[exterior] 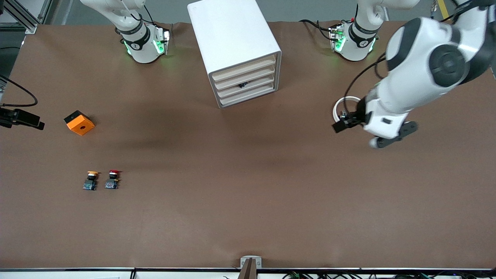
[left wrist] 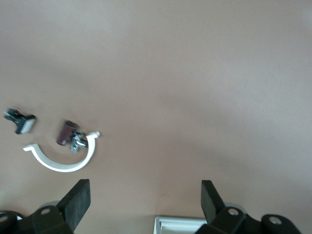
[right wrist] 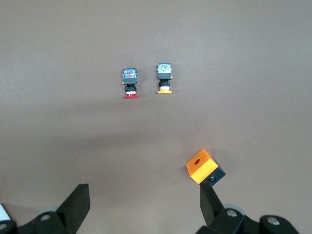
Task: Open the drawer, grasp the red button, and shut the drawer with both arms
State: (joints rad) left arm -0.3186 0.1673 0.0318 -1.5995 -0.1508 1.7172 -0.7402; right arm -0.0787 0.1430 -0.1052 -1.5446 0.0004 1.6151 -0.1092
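Note:
The white cabinet (exterior: 232, 35) stands between the two arm bases, and its four pale beige drawers (exterior: 245, 81) all look pushed in. The red-capped button (exterior: 113, 179) lies on the table toward the right arm's end, and it also shows in the right wrist view (right wrist: 129, 84). My right gripper (right wrist: 144, 189) is open and empty, high over that area and at the left edge of the front view. My left gripper (exterior: 341, 124) is open and empty, high over the table toward the left arm's end; it also shows in the left wrist view (left wrist: 145, 185).
An orange-yellow-capped button (exterior: 91, 180) lies beside the red one. An orange cube (exterior: 79, 122) sits farther from the front camera than both buttons. A white ring (exterior: 345, 106) with small parts (left wrist: 66, 132) lies by the left gripper. My right gripper (exterior: 21, 118) juts in at the table edge.

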